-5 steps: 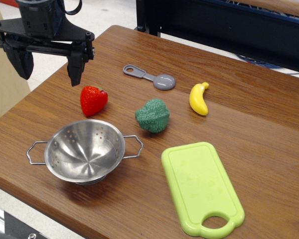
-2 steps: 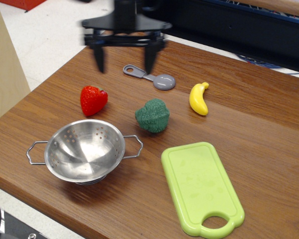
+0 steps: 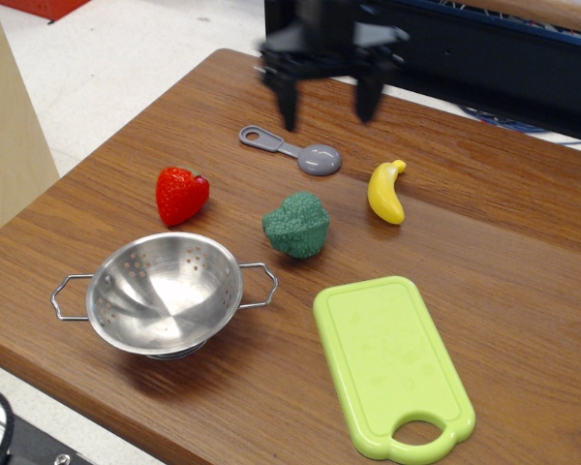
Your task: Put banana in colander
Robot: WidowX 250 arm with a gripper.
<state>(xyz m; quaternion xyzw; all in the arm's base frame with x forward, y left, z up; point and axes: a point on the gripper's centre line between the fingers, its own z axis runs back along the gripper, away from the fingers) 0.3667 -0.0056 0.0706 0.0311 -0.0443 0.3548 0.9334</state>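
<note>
Fingers of the gripper hang spread and empty above the tabletop, the banana lying just right and nearer the camera (long axis roughly front-to-back).

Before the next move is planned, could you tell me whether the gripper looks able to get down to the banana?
Probably yes. The gripper hangs open up-left of the banana, which lies alone on the table, apart from the spoon and broccoli.

Open pincer above grey spoon, banana apart from colander.
</note>
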